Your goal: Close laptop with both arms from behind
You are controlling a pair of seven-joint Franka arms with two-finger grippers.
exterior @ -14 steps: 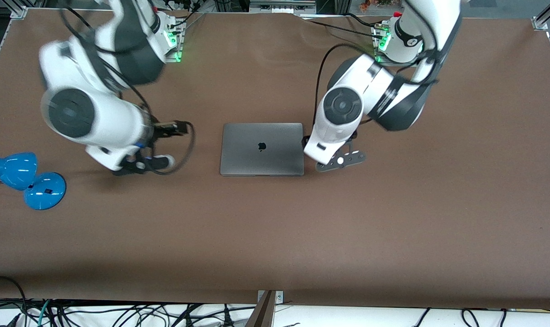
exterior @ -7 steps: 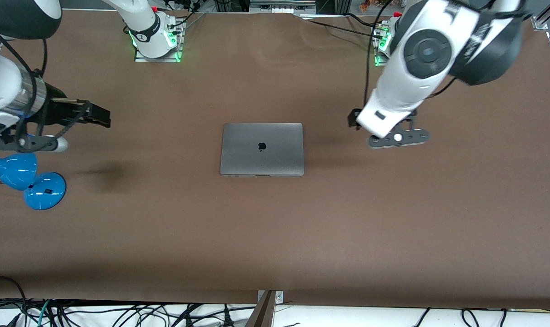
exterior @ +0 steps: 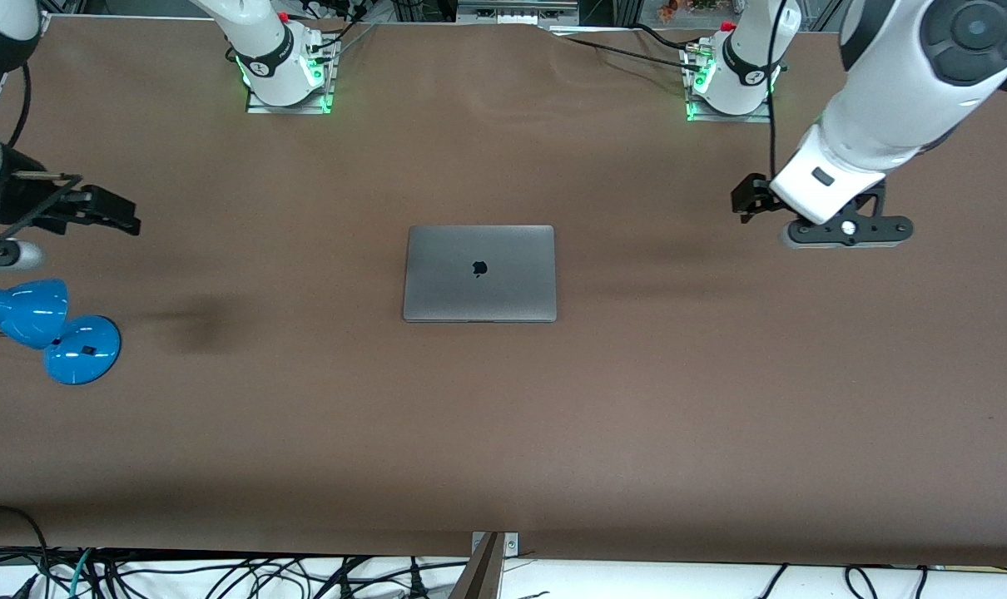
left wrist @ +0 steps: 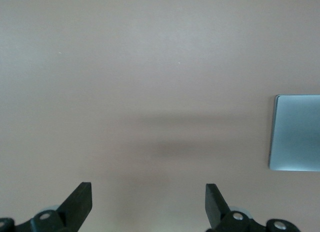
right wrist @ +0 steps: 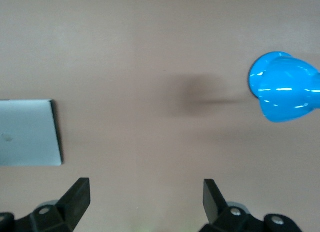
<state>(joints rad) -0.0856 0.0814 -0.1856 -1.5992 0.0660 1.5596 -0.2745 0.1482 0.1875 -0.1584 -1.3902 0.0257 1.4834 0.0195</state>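
The space-grey laptop [exterior: 479, 273] lies shut and flat in the middle of the brown table, its lid with the dark apple logo facing up. My left gripper [exterior: 749, 200] is open and empty, up over bare table between the laptop and the left arm's end. The left wrist view shows its spread fingertips [left wrist: 80, 199] and a corner of the laptop [left wrist: 297, 132]. My right gripper [exterior: 112, 212] is open and empty, up over bare table toward the right arm's end. The right wrist view shows its fingertips [right wrist: 77, 194] and the edge of the laptop [right wrist: 27, 132].
A blue lamp [exterior: 46, 329] stands at the right arm's end of the table, nearer the front camera than the right gripper; it also shows in the right wrist view [right wrist: 282, 86]. The arm bases [exterior: 283, 66] [exterior: 728, 71] stand along the table's robot-side edge. Cables hang at the front edge.
Both arms have swung away from the laptop's sides toward their own ends of the table. The laptop stays shut and has not moved.
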